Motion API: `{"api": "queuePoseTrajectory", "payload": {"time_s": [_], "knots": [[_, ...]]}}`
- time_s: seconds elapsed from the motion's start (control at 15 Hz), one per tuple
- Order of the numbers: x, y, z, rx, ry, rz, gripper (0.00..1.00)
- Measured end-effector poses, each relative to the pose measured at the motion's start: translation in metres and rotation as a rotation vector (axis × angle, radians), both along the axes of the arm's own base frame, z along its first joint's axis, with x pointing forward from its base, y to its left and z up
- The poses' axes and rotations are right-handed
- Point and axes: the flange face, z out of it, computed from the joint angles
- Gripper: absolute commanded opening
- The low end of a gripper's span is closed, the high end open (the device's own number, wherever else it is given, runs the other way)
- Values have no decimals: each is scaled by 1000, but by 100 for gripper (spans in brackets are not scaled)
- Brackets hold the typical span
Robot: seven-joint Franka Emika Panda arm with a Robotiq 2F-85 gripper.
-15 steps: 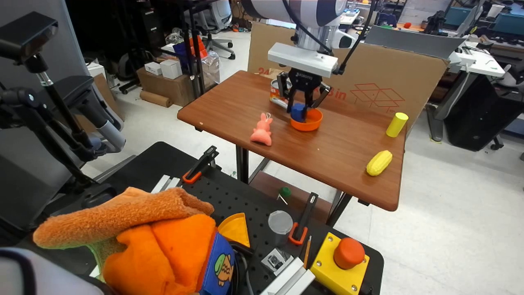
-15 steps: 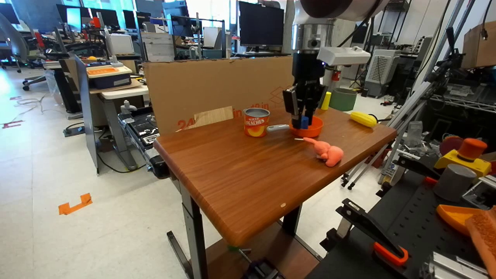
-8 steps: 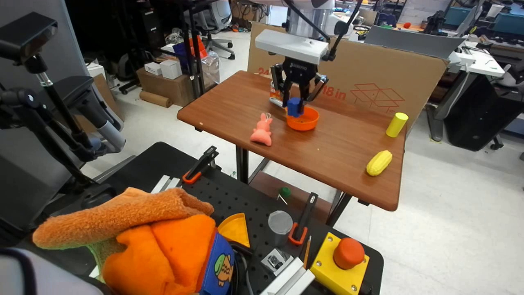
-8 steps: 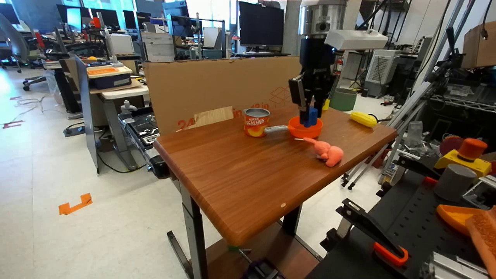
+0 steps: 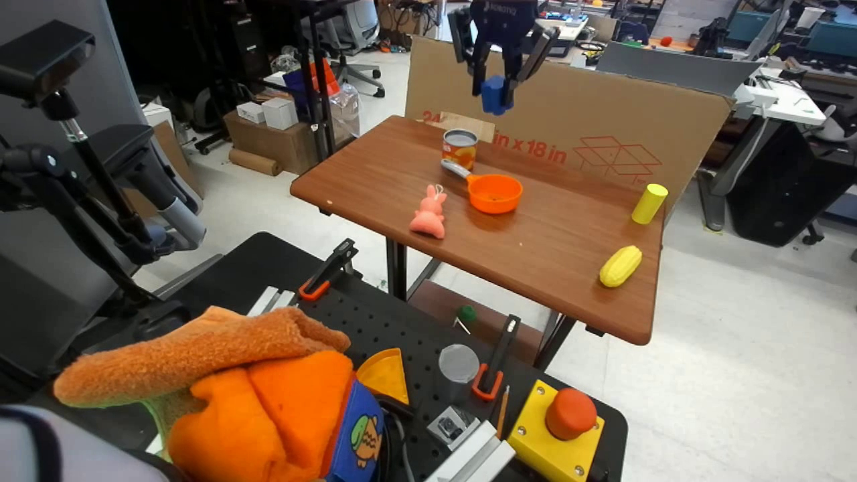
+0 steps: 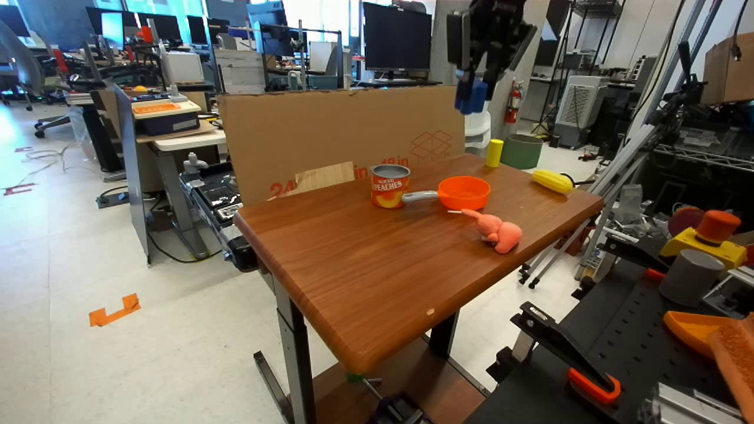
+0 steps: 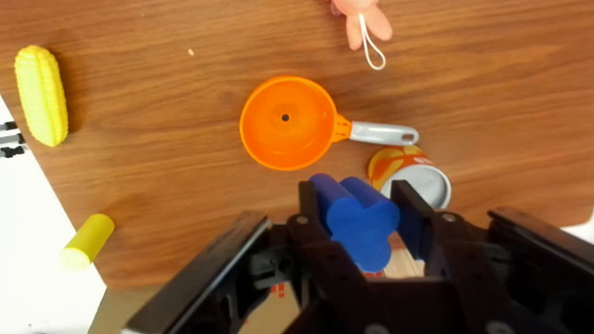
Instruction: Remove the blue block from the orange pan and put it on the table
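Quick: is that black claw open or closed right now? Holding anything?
Gripper: closed, holding the blue block in the air, clear of the orange pan.

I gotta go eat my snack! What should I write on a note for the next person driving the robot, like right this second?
Gripper: closed on the blue block, holding it up in the air.
Orange pan: standing on the table, near the peaches can and the pink bunny toy.
Done: the block is out of the pan.
Left: lower the block onto the table, then let go. A spot away from the pan, can and bunny is probably safest.
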Motion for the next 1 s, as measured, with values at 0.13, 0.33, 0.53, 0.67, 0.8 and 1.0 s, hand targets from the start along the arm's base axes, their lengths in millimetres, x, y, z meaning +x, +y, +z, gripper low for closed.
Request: {"api": "queuePoseTrajectory", "payload": {"time_s": [0.13, 0.33, 0.53, 0.67, 0.8, 1.0], "knots": [[0, -7, 37, 31, -37, -34, 19], [12, -34, 75, 46, -62, -77, 19], [34, -68, 90, 49, -61, -129, 19], [55, -88, 87, 53, -42, -161, 19], [77, -104, 73, 59, -7, -189, 19], [107, -119, 37, 55, 59, -208, 19]]}}
